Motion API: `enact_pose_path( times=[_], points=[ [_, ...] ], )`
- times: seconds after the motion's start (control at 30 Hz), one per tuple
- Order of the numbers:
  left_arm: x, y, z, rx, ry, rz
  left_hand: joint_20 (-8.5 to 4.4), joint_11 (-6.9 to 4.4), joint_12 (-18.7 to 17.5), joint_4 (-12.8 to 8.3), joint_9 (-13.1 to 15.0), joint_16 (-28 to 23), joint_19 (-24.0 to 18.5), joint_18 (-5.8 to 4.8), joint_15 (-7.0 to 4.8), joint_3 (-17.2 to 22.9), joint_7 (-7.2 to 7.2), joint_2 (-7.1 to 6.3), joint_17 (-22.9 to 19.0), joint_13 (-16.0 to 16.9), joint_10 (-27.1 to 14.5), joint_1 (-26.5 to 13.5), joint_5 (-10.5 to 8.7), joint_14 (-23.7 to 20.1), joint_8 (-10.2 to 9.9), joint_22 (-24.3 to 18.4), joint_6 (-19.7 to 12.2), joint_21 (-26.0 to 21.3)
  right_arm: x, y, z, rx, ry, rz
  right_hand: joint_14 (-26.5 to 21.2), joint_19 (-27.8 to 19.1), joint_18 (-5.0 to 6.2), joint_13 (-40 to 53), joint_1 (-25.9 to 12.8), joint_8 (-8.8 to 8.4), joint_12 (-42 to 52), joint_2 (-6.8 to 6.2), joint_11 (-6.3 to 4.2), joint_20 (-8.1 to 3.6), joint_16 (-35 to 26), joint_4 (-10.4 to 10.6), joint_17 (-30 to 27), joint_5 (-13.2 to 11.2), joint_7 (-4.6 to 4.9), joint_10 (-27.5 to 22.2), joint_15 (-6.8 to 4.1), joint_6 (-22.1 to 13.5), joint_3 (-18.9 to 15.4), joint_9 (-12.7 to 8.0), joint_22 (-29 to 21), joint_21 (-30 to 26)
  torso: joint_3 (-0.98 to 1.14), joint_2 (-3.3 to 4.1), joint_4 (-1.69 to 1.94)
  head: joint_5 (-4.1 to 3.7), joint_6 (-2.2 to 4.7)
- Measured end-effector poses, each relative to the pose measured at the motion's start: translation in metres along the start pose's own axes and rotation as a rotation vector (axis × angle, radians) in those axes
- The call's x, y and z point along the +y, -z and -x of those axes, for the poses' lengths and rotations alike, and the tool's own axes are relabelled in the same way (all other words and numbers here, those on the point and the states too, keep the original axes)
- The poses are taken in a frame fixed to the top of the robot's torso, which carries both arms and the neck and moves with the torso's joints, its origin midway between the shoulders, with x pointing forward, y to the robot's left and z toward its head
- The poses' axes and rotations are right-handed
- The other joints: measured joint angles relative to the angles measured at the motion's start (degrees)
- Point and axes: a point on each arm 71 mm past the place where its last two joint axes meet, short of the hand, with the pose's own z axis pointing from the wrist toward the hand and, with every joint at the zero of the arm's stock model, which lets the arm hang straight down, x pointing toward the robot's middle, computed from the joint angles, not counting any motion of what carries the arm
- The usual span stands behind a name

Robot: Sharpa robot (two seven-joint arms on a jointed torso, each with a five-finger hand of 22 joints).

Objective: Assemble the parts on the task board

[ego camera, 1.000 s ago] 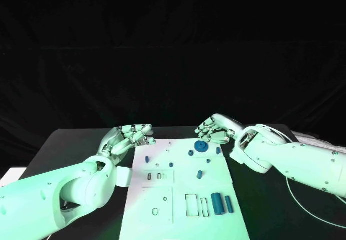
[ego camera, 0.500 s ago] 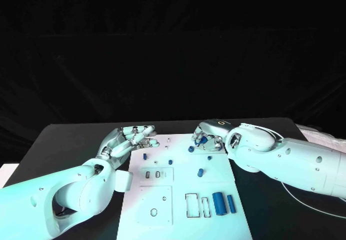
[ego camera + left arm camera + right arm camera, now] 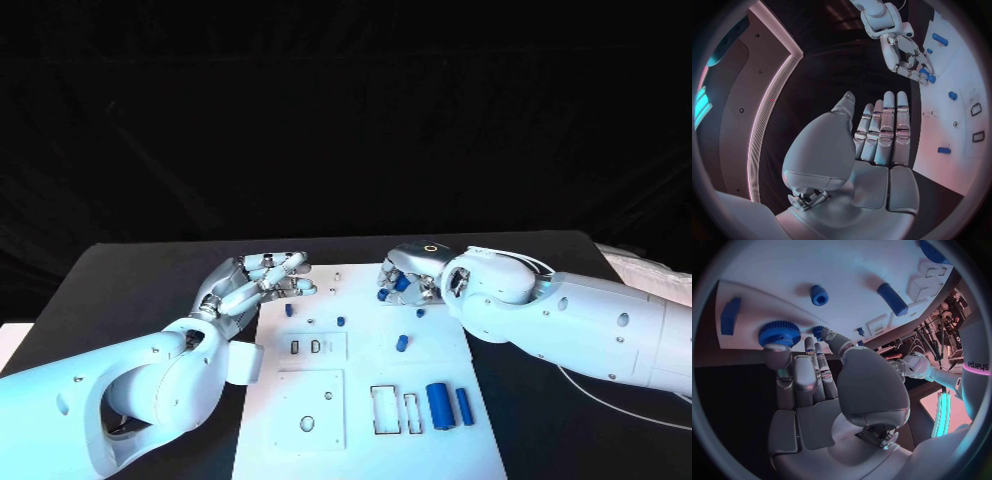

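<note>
Head view: one white task board lies in the middle of the black counter. Two long blue cylinders lie side by side near its right edge, beside two outlined rectangular slots. Farther up stand four small blue pegs, well apart from one another. The left robot hand hovers at the board's far left corner, fingers loosely apart and holding nothing. The right robot hand is curled at the board's far edge with a blue part showing between its fingers; whether it grips the part cannot be told here.

Left wrist view: the left robot hand is flat, fingers straight and close together, empty, beside the board. The right robot hand reaches over the far end.

Right wrist view: the right robot hand has its fingertips touching a blue toothed gear on the board; a firm grip cannot be confirmed. One round blue peg, one long blue cylinder and one blue block sit farther off.
</note>
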Motion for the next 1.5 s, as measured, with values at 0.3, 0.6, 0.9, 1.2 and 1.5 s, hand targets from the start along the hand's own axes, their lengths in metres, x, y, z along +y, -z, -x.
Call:
enact_pose_path(
  times=[0.3, 0.6, 0.9, 1.2, 1.5],
  points=[
    [0.000, 0.001, 0.002, -0.003, 0.000, 0.004, 0.00, 0.13, 0.00, -0.07, 0.00, 0.00, 0.00, 0.00, 0.00, -0.07, 0.19, 0.00, 0.12, -0.03, -0.14, 0.00, 0.00, 0.00, -0.22, -0.06, -0.20, 0.00, 0.005, -0.005, -0.001, 0.017, 0.013, 0.004, 0.00, 0.21, -0.84, -0.01, 0.00, 0.00, 0.00, 0.00, 0.00, 0.21, 1.79, 0.66, 2.06, 0.00, 0.00, 0.00, 0.00, 0.00, 0.32, 0.05, 2.26, 1.84, -0.04, 0.14, 0.18, 0.24, -0.39],
    [0.000, 0.001, 0.002, -0.003, 0.000, 0.008, 0.00, 0.13, -0.28, -0.07, 0.01, 0.00, 0.00, 0.00, 0.00, -0.07, 0.19, 0.00, 0.30, -0.05, -0.14, 0.00, 0.00, 0.00, -0.22, -0.06, -0.20, 0.00, 0.007, -0.007, -0.002, 0.030, 0.019, 0.003, 0.00, 0.64, -0.84, 0.13, 0.61, 0.12, 0.00, 0.64, -0.62, 0.19, 3.74, 1.68, 4.34, 0.00, -0.24, 1.69, 0.00, 1.32, 1.03, 0.41, 4.95, 4.15, -0.04, 0.22, 0.29, 0.18, -0.60],
    [0.000, 0.001, 0.002, -0.004, 0.000, 0.012, 0.00, 0.13, -0.28, -0.42, 0.01, -0.22, 0.00, -0.01, 0.00, -0.05, 0.19, 0.00, 0.45, -0.05, -0.14, 0.00, 0.00, 0.00, -0.44, -0.06, -0.20, 0.00, 0.008, -0.011, 0.000, 0.040, 0.033, -0.004, 0.10, 1.46, -1.73, 0.22, 2.58, 1.00, 0.50, 2.01, -0.72, -0.22, 5.40, 0.80, 6.03, -1.70, -0.93, 4.44, -0.73, 4.44, 3.47, 1.25, 8.37, 6.70, -0.04, 0.29, 0.44, 0.12, -0.86],
    [0.000, 0.001, 0.003, -0.004, 0.001, 0.013, 0.00, 0.33, -0.28, -0.66, 0.01, -0.22, 0.00, -0.01, 0.00, 0.19, 0.19, 0.22, 0.60, -0.05, -0.34, 0.22, 0.01, 0.00, -0.44, -0.10, -0.20, 0.00, 0.009, -0.011, 0.000, 0.023, 0.044, -0.006, 0.09, 1.45, -1.73, 0.23, 3.39, 0.98, 0.38, 2.82, -0.72, -0.22, 5.64, 0.66, 6.10, -2.98, -0.73, 4.44, -0.72, 4.64, 4.24, 1.36, 8.79, 7.11, -0.11, 0.30, 0.55, 0.04, -0.92],
    [0.000, 0.001, 0.002, -0.003, 0.004, 0.016, 0.00, 0.33, -0.29, -0.95, 0.01, -0.22, 0.00, -0.01, 0.00, 0.18, 0.19, 0.44, 0.69, -0.05, -0.34, 0.45, 0.01, 0.00, -0.46, -0.11, -0.20, 0.00, 0.020, -0.011, 0.011, -0.118, 0.007, 0.020, 0.10, 1.45, -1.73, 0.22, 3.76, 0.27, -0.36, 2.45, -0.71, -0.22, 5.84, -0.18, 5.97, -1.75, -0.32, 4.43, -0.72, 4.24, 5.41, 1.45, 9.05, 7.35, -0.15, 0.32, 0.80, -0.05, -0.76]
  ],
)
